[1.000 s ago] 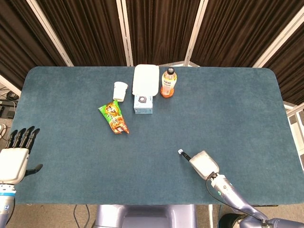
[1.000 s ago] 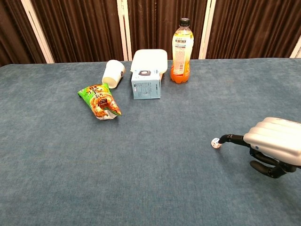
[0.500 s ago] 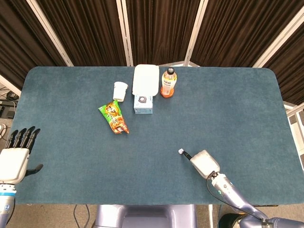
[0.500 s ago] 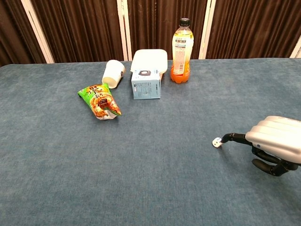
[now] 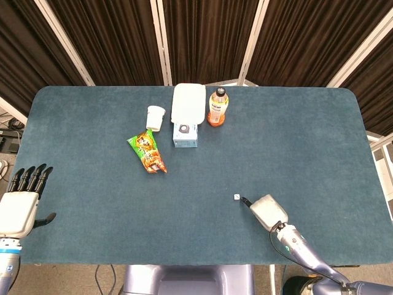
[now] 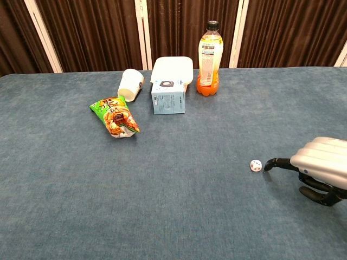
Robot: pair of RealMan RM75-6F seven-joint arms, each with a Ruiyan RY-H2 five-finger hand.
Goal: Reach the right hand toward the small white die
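The small white die (image 5: 236, 197) (image 6: 256, 165) lies on the blue table near the front right. My right hand (image 5: 267, 212) (image 6: 321, 165) rests on the cloth just right of it. One dark finger (image 6: 272, 162) stretches toward the die and stops a small gap short of it. The other fingers curl under the silver palm and hold nothing. My left hand (image 5: 21, 203) hovers at the table's front left corner with its fingers straight and spread, empty, seen only in the head view.
Far from the die, at the back middle, stand an orange drink bottle (image 6: 209, 51), a white lidded box (image 6: 172, 68), a light blue carton (image 6: 168, 97), a tipped white cup (image 6: 130, 84) and a green snack bag (image 6: 115, 116).
The right hand has drawn back slightly to the right. The die has shifted a little rightward too, and a small gap now shows between fingertip and die. The left hand is unmoved.
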